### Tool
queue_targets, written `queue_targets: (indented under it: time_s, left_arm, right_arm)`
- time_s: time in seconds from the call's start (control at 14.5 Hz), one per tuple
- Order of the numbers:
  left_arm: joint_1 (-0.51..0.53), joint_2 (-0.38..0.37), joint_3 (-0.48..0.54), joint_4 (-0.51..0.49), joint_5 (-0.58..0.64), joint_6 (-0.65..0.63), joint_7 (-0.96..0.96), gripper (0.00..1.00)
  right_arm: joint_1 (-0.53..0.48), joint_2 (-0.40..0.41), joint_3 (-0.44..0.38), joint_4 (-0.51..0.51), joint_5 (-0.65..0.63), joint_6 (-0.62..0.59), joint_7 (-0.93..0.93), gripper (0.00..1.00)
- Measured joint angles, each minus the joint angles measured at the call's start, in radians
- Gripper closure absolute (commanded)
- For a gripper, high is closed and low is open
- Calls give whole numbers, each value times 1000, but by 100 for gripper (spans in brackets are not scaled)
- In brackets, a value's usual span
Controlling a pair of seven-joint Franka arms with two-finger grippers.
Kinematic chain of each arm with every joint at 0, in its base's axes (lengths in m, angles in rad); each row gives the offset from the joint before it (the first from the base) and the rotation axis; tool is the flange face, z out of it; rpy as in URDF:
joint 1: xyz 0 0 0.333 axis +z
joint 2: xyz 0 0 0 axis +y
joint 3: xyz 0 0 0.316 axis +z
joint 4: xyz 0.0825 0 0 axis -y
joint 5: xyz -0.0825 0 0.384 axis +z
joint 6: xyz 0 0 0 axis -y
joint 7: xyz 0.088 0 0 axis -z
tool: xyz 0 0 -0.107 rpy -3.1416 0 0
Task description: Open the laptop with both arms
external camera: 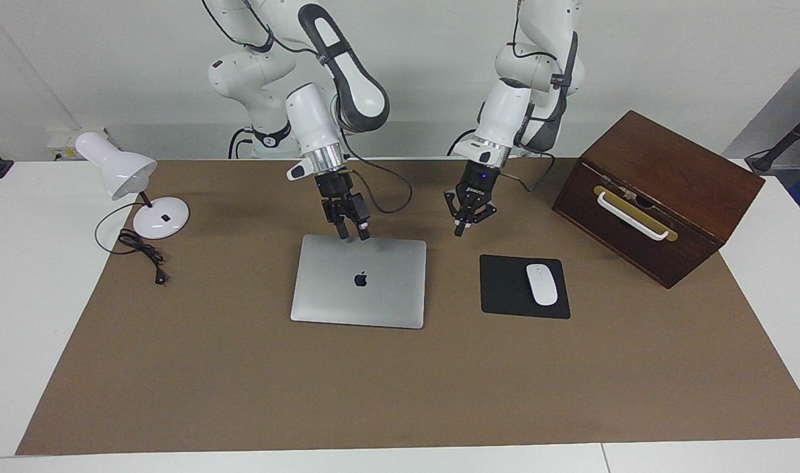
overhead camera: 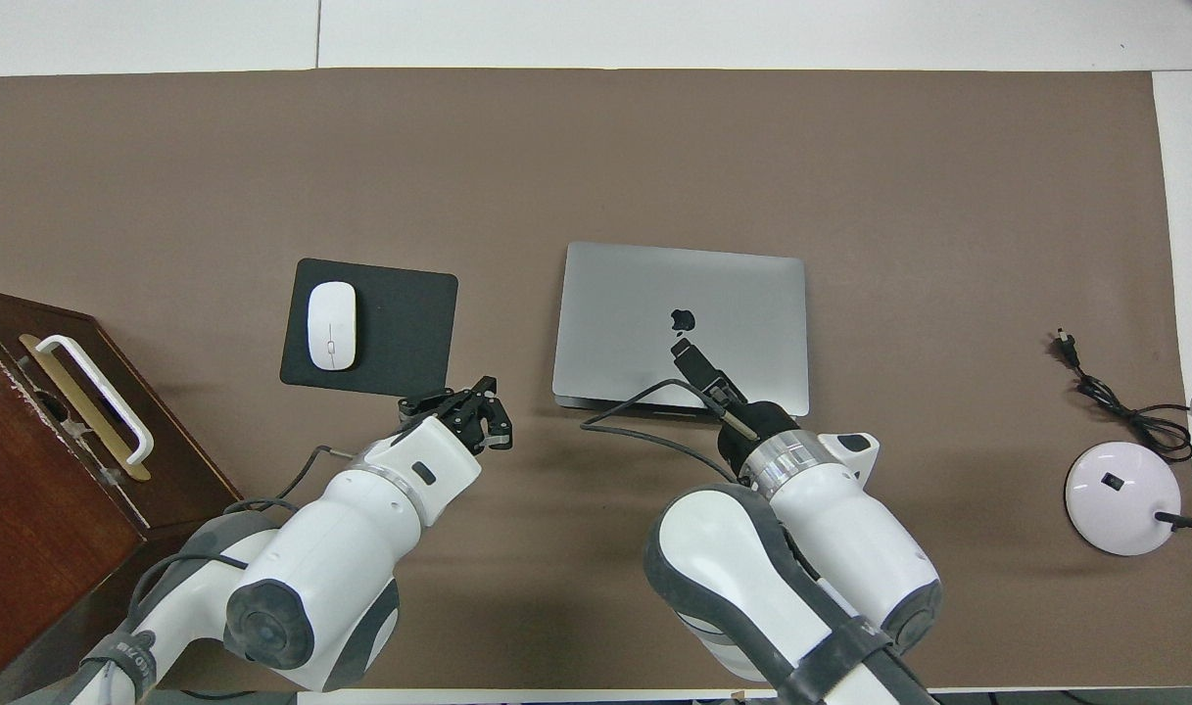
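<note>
Closed laptop [external camera: 359,281], right gripper [external camera: 352,231] at edge

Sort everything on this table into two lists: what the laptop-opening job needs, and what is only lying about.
Needed: laptop, closed; right hand at its edge nearest the robots; left hand over bare mat.
Lying about: mouse pad, mouse, desk lamp, wooden box.

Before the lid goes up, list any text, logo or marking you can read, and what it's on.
No readable words or numbers.
Apple logo, no lettering: on the lid of the laptop.
Small marking on the left pincer: too small to read.
Dark square on the lamp base: no text readable.
</note>
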Motion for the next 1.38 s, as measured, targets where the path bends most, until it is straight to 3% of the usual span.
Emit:
queue_targets:
  time_s: [0.41, 0.76, 1.38]
  left_arm:
    - [-31, 58, 1, 0, 0, 82, 24, 100]
    - [-35, 158, 1, -3, 0, 257, 102, 100]
    - [-41, 168, 2, -21, 0, 276, 304, 100]
  right_arm:
    - [25, 22, 8, 0, 18, -37, 0, 0]
    - [55, 22, 11, 11, 53, -34, 0, 0]
    - [55, 22, 19, 15, 54, -34, 0, 0]
